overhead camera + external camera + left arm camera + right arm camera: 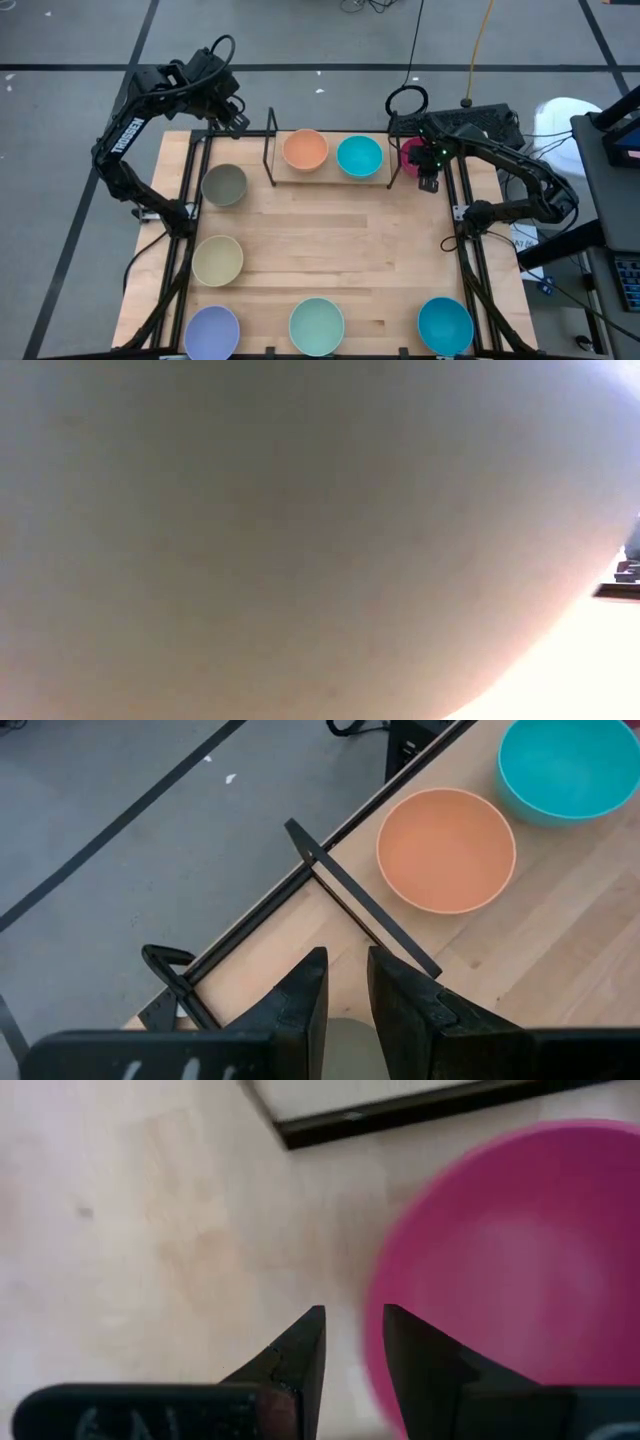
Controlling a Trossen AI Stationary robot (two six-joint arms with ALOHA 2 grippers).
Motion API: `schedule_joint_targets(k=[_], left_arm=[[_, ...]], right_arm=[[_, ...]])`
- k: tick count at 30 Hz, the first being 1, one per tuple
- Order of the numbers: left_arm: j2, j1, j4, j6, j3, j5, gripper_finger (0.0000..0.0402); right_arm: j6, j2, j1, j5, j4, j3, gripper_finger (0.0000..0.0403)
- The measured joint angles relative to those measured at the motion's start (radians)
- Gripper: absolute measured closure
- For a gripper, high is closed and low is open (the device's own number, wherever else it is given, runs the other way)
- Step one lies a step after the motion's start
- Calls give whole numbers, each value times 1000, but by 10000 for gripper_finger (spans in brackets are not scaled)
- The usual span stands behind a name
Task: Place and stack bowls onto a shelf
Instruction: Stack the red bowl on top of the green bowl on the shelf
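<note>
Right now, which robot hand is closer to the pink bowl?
Right. The right gripper hangs right at the magenta bowl, just beside its rim. The left gripper is far across the table, past the shelf.

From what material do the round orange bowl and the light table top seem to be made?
The round orange bowl looks like matte plastic or perhaps glazed ceramic: even colour, smooth wall, no strong shine; I cannot tell which. The light table top looks like unpainted wood with a satin finish: long plank seams and grain lines show.
</note>
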Motion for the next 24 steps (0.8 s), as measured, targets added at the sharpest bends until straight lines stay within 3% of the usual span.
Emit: schedule_joint_targets(k=[24], left_arm=[[0,0,1,-5,0,0,321]], right_arm=[[30,85,-4,-4,39,0,305]])
